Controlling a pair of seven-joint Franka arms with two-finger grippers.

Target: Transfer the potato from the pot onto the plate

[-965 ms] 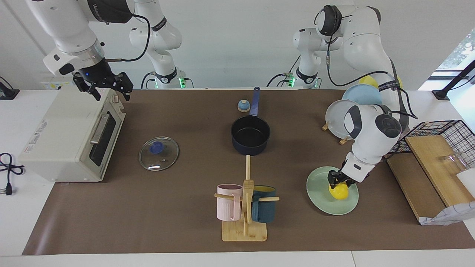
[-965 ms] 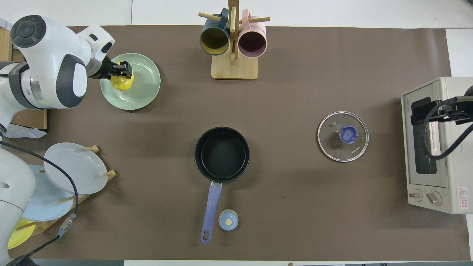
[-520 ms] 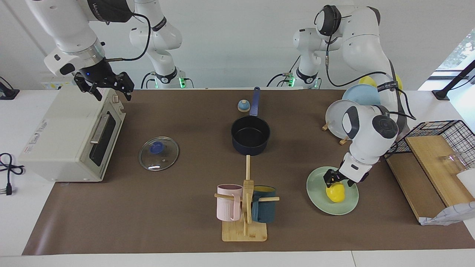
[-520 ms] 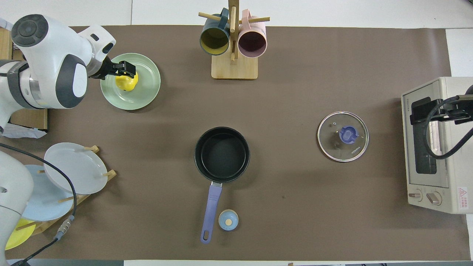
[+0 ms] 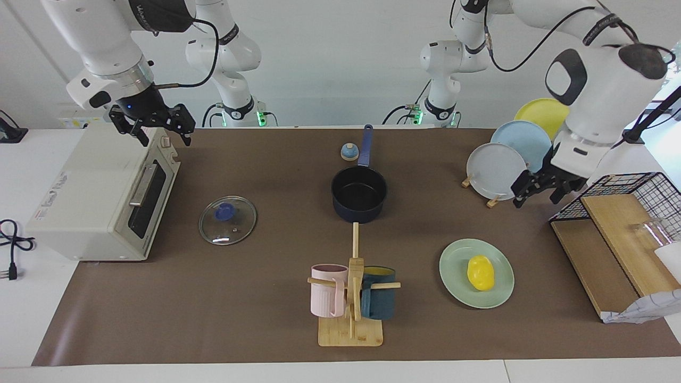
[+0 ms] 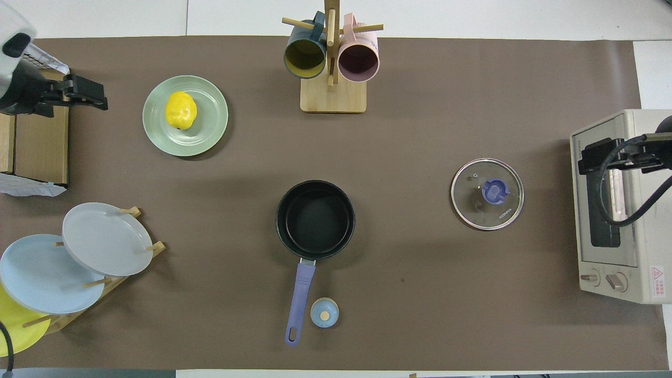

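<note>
Potato (image 5: 480, 272) (image 6: 180, 110) lies on the green plate (image 5: 453, 276) (image 6: 210, 126), a bit off the plate's middle, nothing touching it. Plate sits on the brown mat of the desk (image 5: 255, 298) (image 6: 420, 294) toward the left arm's end, farther from the robots than the pot.

Pot (image 5: 359, 194) (image 6: 315, 219) stands mid-desk, black inside showing, blue handle (image 5: 365, 144) (image 6: 299, 302) pointing toward the robots. Small blue knob-like thing (image 5: 349, 152) (image 6: 324, 312) just beside the handle. Glass lid (image 5: 227, 219) (image 6: 487, 194) lies flat on the mat, toward the right arm's end, well apart from the pot.

Mug stand (image 5: 351, 308) (image 6: 332, 89) with a pink mug (image 5: 328, 290) (image 6: 358, 59) and a dark teal mug (image 5: 379, 299) (image 6: 305, 55) sits farther from the robots than the pot.

Left claw (image 5: 541, 187) (image 6: 79, 93) is up in the air, fingers spread apart, holding nothing, over the mat between the plate rack (image 5: 492, 201) (image 6: 105, 283) and the wire basket (image 5: 638, 197); well apart from the potato. Rack holds a grey plate (image 5: 496, 170) (image 6: 105, 239), a light blue plate (image 5: 524, 139) (image 6: 42, 275) and a yellow plate (image 5: 542, 113) (image 6: 13, 328).

Right claw (image 5: 157, 123) (image 6: 619, 155) hangs over the toaster oven (image 5: 101, 197) (image 6: 614, 252) at the right arm's end, fingers apart, empty.
</note>
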